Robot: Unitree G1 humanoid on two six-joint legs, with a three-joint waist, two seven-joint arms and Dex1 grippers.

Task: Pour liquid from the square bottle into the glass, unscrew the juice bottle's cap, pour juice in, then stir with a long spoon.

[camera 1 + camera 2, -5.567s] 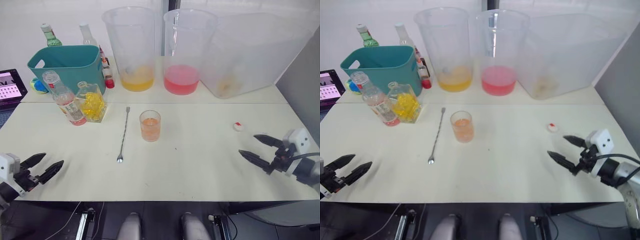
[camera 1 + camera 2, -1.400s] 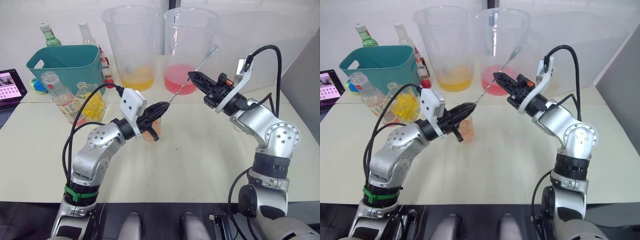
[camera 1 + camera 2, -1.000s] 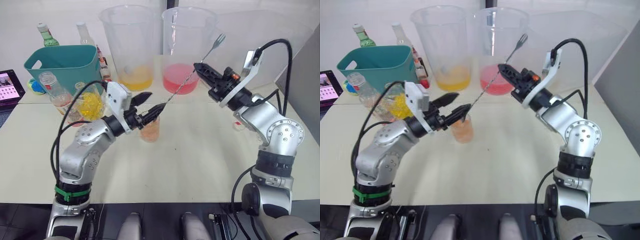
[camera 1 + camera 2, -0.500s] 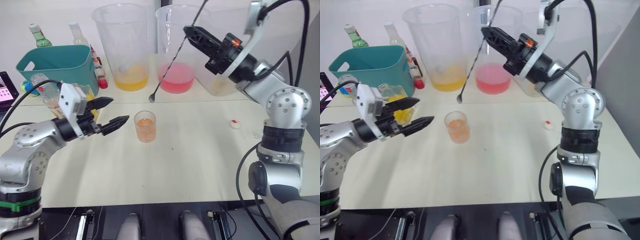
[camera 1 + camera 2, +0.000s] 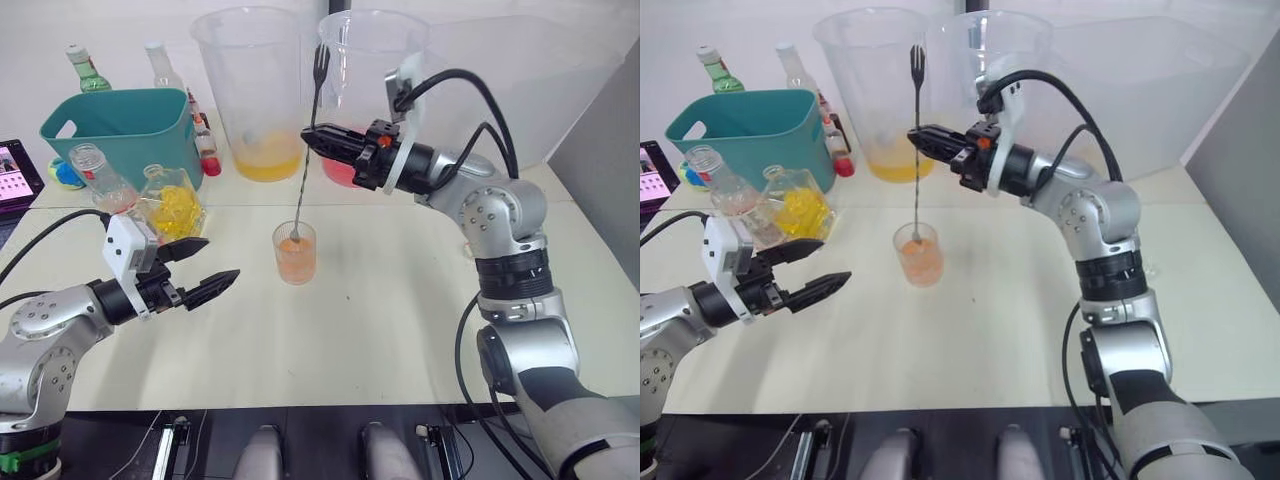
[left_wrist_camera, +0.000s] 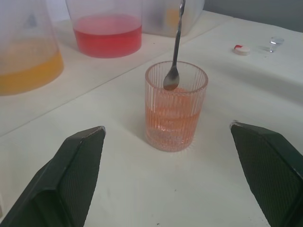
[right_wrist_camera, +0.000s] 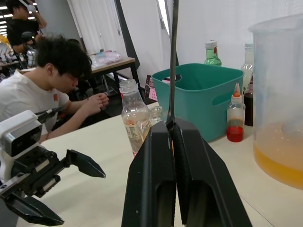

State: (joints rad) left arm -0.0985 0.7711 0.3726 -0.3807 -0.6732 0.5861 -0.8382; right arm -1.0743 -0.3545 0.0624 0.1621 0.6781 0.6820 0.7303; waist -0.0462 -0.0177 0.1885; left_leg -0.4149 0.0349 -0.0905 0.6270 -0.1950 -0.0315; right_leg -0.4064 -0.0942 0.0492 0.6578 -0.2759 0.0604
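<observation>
The glass [image 5: 295, 253] stands mid-table holding orange-pink liquid. My right gripper [image 5: 312, 137] is shut on the stem of the long spoon [image 5: 304, 170], which hangs almost upright over the glass. The spoon's bowl [image 6: 171, 80] sits just inside the glass's mouth, above the liquid. My left gripper [image 5: 220, 257] is open and empty, low over the table to the left of the glass. The square bottle [image 5: 172, 205] with yellow liquid and the uncapped juice bottle [image 5: 100, 180] stand at the left. The cap [image 6: 241, 49] lies on the table to the right.
A teal basket [image 5: 125, 130] stands at the back left with a green bottle [image 5: 80, 68] and a clear bottle [image 5: 160, 65] behind it. Two large beakers [image 5: 255, 100] and a clear tub [image 5: 520, 90] line the back. A person [image 7: 47, 94] sits beyond the table's left side.
My right gripper came down and to the left, turning the spoon upright so its bowl dips into the glass's mouth. My left gripper drew back from the glass, still open.
</observation>
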